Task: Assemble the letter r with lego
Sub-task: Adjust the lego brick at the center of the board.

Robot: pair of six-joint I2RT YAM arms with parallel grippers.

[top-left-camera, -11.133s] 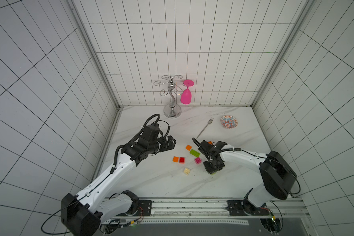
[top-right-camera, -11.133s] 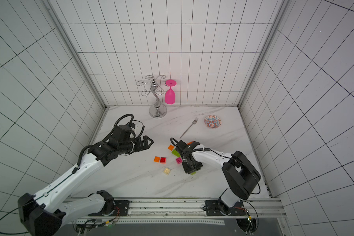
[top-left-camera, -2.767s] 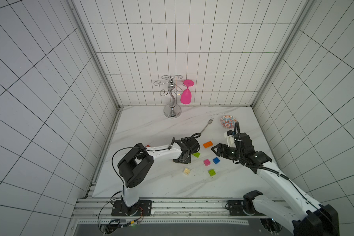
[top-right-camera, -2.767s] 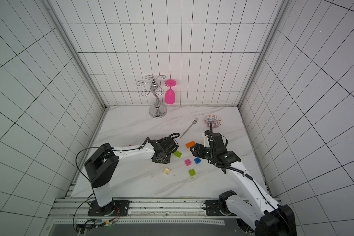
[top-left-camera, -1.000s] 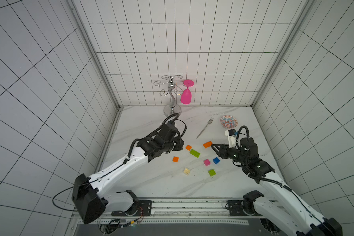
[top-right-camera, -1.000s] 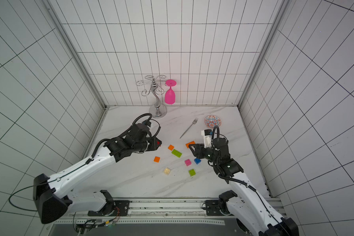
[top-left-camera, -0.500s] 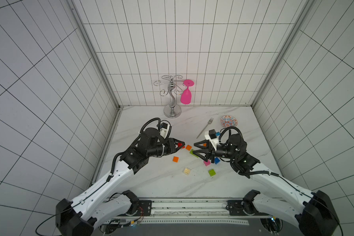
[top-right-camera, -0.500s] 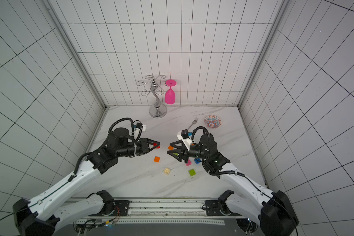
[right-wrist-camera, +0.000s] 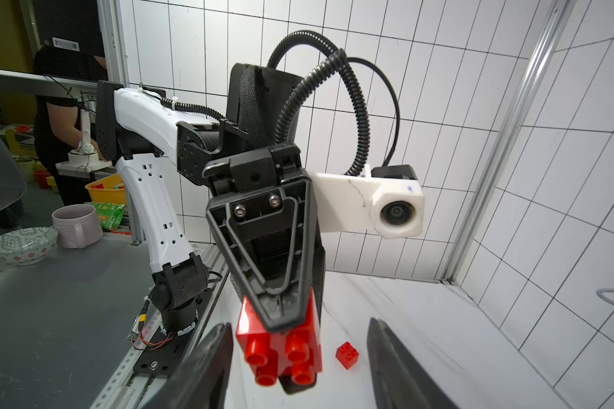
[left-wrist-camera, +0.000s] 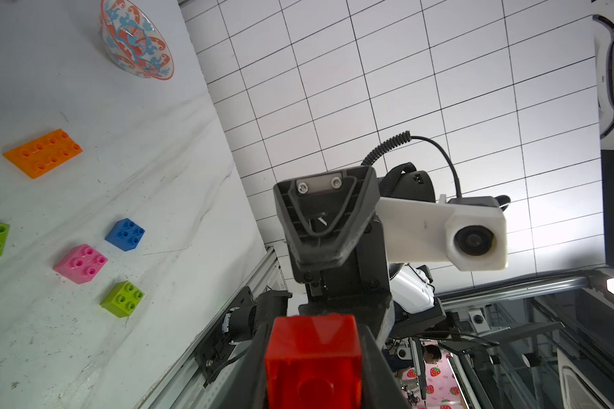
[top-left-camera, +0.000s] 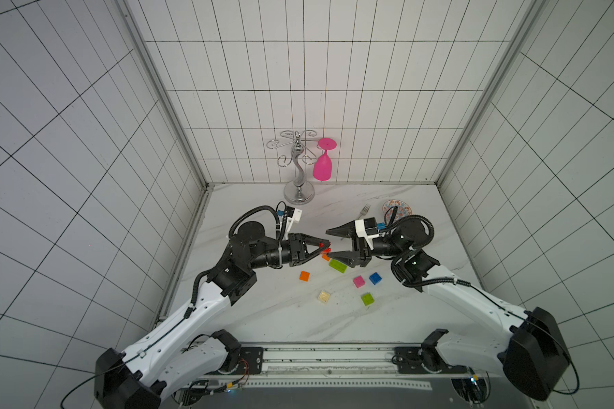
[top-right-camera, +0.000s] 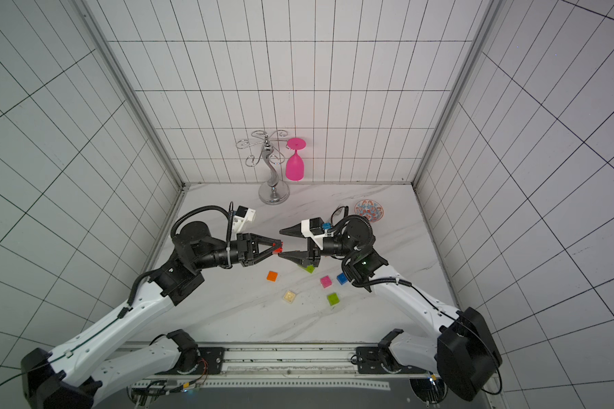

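In both top views the left gripper (top-left-camera: 324, 246) is clamped on a red brick (top-left-camera: 327, 250), held above the marble tabletop (top-left-camera: 263, 318). The right gripper (top-left-camera: 328, 243) faces it with jaws spread wide, tips just beside the brick. Below lie a long lime brick (top-left-camera: 337, 265) and orange (top-left-camera: 304, 276), pink (top-left-camera: 359, 281), blue (top-left-camera: 375, 278), cream (top-left-camera: 324, 296) and lime (top-left-camera: 367, 299) squares. The left wrist view adds the red brick's smooth side wedged between the left fingers, plus a long orange brick (left-wrist-camera: 43, 152) that the top views do not show, near a patterned bowl (left-wrist-camera: 137, 42). The right wrist view alone shows the red brick's studs pointing into the gap between the right fingers (right-wrist-camera: 206, 371), and a small reddish brick (right-wrist-camera: 347, 355) on the tabletop beneath.
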